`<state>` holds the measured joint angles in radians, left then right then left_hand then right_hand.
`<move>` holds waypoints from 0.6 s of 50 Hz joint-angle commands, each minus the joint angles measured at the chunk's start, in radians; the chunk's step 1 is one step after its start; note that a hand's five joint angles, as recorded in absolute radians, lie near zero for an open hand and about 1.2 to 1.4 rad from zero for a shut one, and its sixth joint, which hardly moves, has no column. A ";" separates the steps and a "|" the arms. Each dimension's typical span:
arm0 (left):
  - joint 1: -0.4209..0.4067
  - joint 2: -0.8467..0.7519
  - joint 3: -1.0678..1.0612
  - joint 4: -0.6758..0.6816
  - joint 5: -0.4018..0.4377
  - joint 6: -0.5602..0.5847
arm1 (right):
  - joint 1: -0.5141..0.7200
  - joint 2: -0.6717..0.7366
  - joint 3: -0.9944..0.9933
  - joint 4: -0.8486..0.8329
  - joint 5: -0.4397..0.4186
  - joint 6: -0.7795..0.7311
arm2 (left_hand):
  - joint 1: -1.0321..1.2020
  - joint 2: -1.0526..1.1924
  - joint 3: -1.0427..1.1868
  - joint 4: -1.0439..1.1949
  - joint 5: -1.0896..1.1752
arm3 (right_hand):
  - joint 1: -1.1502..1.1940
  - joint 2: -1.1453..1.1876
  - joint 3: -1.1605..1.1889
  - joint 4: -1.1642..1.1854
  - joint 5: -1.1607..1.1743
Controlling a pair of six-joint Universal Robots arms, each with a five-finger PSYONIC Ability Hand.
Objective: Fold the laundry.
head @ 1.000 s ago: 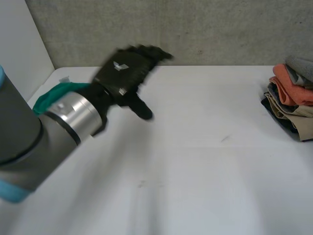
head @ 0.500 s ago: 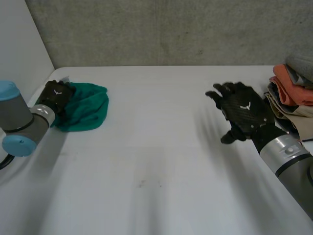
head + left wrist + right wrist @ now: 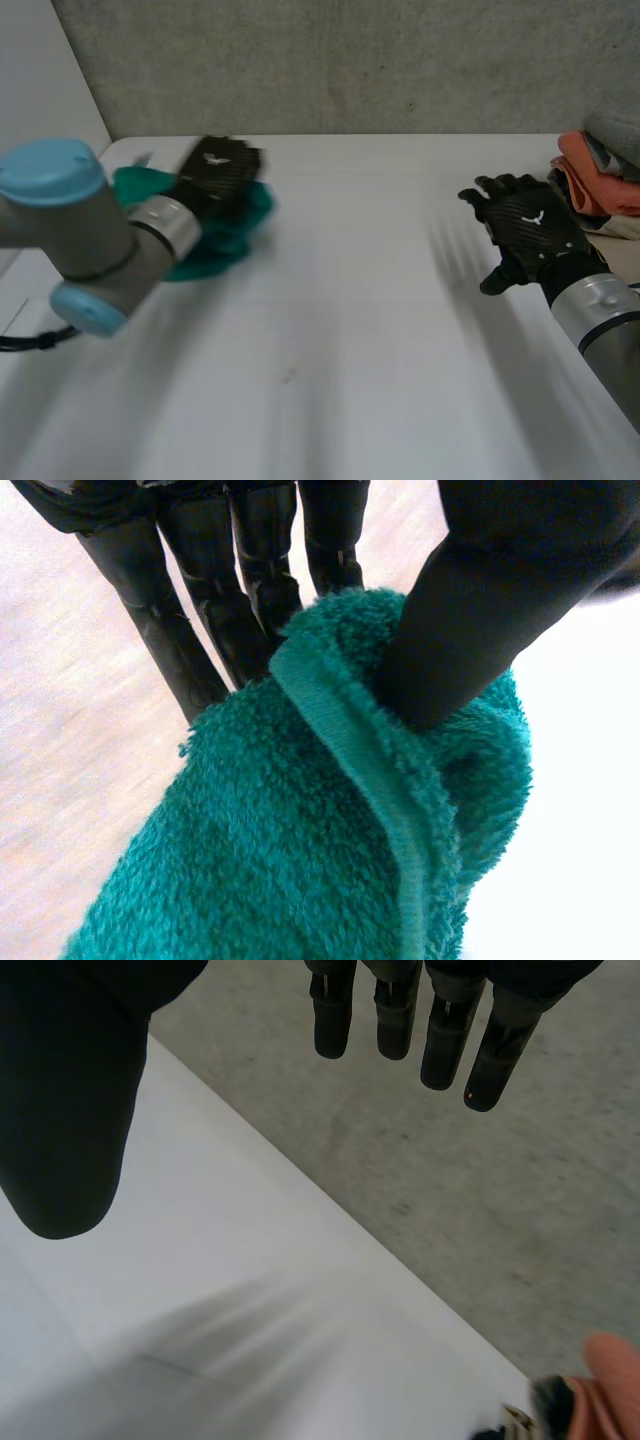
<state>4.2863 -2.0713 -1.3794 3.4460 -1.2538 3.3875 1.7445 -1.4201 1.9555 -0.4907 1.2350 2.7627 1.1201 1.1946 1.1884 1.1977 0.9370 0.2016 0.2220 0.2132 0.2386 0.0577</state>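
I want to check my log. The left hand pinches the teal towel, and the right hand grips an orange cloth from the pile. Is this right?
Not quite. The right hand grips nothing: the right wrist view shows its fingers straight and empty. The left hand does pinch the teal towel.

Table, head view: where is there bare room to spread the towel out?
The wide middle of the table, between the left hand, which pinches the green towel, and the open right hand, is bare, and so is all the near part. It is crowded at the right edge, where the clothes stack sits beside the right hand.
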 commanded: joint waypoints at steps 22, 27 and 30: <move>-0.112 0.155 -0.196 -0.069 -0.234 -0.059 | -0.011 -0.002 -0.033 0.130 -0.055 -0.001 | -0.874 -0.949 -0.943 -0.952 -0.866 | -0.027 -0.048 -0.039 -0.064 -0.058; -0.085 0.201 -0.305 -0.140 -0.289 -0.033 | 0.006 0.000 -0.137 0.384 -0.192 -0.023 | -0.842 -0.917 -0.910 -0.920 -0.834 | -0.027 -0.048 -0.039 -0.064 -0.058; -0.074 0.244 -0.388 -0.143 -0.297 -0.005 | 0.006 0.016 -0.191 0.489 -0.206 -0.049 | -0.707 -0.782 -0.776 -0.785 -0.699 | 0.009 -0.011 -0.002 -0.028 -0.021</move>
<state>4.1923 -1.8911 -1.6273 3.3453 -1.5155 3.3403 1.7410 -1.4237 1.8714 -0.2373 1.1103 2.7510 0.2445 0.2468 0.2482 0.2420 0.0613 0.2016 0.2220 0.2133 0.2386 0.0577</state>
